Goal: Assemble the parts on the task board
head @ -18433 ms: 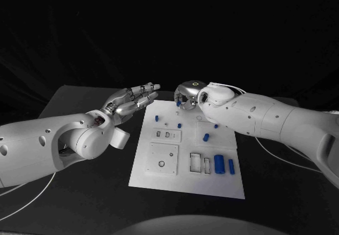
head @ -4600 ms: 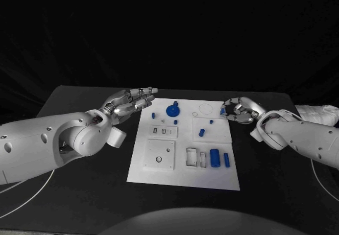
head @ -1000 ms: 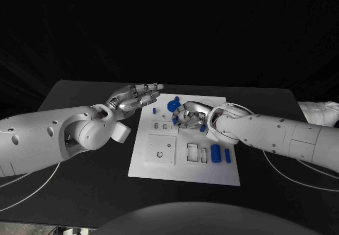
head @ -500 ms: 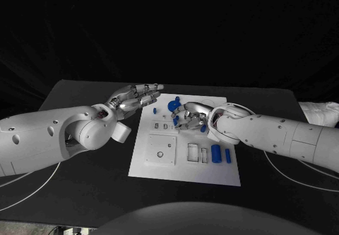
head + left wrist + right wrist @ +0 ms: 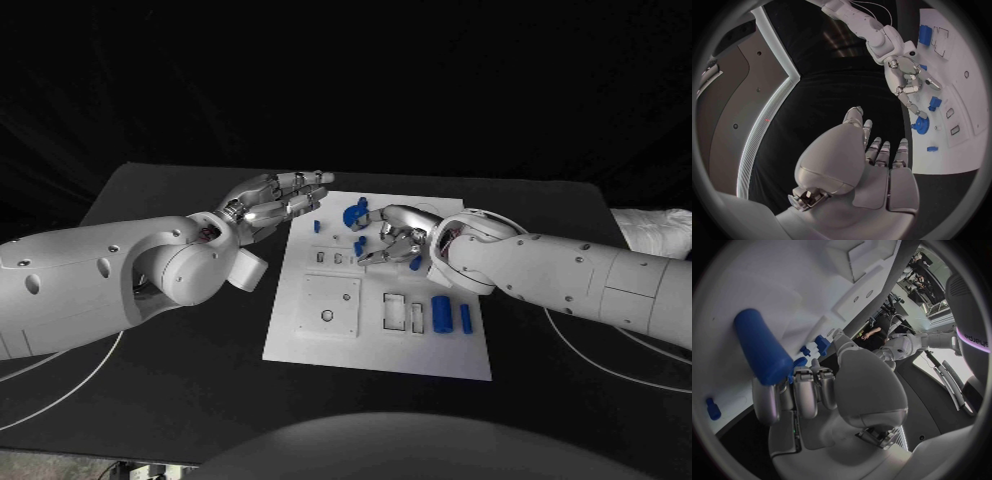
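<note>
Your right hand [image 5: 387, 236] hangs low over the far middle of the task board [image 5: 378, 345], fingers spread and holding nothing; half a second ago those fingers were curled closer together. No writing on the board or parts can be read from the head view; in the right wrist view, letters on a pale housing at the rim are too bent to read. Your left hand [image 5: 274, 203] stays raised beside the board's far left corner, fingers straight and together, palm empty, just as it was before. The blue disc [image 5: 353, 214] stands at the board's far end, just beyond the right hand's fingertips; you cannot tell whether they touch. A small peg [image 5: 316, 226] stands to its left. Two blue cylinders [image 5: 440, 314] lie side by side near the board's right edge, unmoved. In the right wrist view, a blue cylinder [image 5: 762, 346] stands upright on the board just past the fingers [image 5: 806, 390].
</note>
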Controlling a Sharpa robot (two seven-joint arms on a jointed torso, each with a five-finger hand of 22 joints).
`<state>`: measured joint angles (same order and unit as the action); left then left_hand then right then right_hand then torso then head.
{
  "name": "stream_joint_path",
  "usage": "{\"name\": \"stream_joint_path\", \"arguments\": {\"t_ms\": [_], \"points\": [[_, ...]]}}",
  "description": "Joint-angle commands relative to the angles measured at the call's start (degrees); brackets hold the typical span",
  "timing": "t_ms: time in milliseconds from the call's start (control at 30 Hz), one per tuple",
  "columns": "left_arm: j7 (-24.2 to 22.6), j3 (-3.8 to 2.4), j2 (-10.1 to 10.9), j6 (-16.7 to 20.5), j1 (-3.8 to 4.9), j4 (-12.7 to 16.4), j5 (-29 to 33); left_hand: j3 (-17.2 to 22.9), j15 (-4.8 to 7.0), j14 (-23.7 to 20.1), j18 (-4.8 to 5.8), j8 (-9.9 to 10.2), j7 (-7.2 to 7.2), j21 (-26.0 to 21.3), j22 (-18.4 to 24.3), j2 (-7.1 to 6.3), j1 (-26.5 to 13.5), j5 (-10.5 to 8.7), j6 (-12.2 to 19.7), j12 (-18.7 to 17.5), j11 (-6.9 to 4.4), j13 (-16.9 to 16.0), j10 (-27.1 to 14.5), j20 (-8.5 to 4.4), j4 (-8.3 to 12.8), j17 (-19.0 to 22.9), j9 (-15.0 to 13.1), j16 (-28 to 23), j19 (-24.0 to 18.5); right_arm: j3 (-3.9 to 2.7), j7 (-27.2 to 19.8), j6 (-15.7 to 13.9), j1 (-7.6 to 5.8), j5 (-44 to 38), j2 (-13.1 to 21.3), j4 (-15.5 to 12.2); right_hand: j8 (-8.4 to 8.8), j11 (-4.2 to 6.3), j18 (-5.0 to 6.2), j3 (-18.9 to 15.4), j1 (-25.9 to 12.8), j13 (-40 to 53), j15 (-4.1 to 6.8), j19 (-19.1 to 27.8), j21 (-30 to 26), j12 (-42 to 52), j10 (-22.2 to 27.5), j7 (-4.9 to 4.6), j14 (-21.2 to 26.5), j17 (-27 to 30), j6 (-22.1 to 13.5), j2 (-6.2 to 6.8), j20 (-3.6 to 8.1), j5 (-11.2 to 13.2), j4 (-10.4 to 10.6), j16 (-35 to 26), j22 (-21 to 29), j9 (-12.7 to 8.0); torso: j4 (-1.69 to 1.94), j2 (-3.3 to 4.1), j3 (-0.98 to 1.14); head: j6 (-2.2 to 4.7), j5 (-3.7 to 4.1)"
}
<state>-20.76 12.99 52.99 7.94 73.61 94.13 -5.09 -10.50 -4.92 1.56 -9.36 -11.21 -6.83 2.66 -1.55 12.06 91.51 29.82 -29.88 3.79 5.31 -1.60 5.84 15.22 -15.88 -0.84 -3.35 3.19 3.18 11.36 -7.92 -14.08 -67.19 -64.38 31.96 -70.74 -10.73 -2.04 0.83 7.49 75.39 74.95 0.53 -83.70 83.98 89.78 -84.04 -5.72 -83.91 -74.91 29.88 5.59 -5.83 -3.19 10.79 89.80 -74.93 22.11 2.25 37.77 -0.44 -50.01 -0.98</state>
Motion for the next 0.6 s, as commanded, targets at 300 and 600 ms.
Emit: {"name": "stream_joint_path", "arguments": {"t_ms": [300,600], "points": [[-0.2,-0.05,-0.1,0.7,0.03,0.0,-0.8,0.4,-0.22,-0.2,-0.89,-0.2,-0.27,0.1,0.4,-0.09,0.6,0.42,0.3,0.2,0.19,0.0,-0.1,0.43,-0.1,0.0,0.0,0.1,-0.3,-0.03,-4.6,-5.2,-3.24,1.1,3.5,-4.5,0.44,0.06,1.37,-5.0,0.1,15.1,0.09,1.0,-1.2,0.2,-6.0,-0.65,-6.1,-15.1,0.0,2.90,0.04,0.3,6.1,0.2,-12.1,-1.8,0.03,-0.03,-0.03,0.01,0.23],[0.5,-0.05,-0.4,3.7,0.05,-0.3,-1.4,0.2,-0.39,-0.2,-0.90,-0.1,-0.42,0.3,0.3,-0.74,0.6,-0.14,0.8,0.4,0.34,0.0,-0.3,0.53,-0.2,0.0,0.0,0.2,0.0,-0.03,-6.8,-7.6,-6.47,6.4,10.0,-9.9,-0.06,-0.35,1.50,-7.1,-0.8,15.1,-0.28,1.5,-1.8,0.2,-6.0,-1.10,-6.1,-15.1,1.2,1.75,-0.25,0.3,6.1,0.2,-12.0,-2.4,0.12,-0.08,-0.02,0.01,0.16]]}}
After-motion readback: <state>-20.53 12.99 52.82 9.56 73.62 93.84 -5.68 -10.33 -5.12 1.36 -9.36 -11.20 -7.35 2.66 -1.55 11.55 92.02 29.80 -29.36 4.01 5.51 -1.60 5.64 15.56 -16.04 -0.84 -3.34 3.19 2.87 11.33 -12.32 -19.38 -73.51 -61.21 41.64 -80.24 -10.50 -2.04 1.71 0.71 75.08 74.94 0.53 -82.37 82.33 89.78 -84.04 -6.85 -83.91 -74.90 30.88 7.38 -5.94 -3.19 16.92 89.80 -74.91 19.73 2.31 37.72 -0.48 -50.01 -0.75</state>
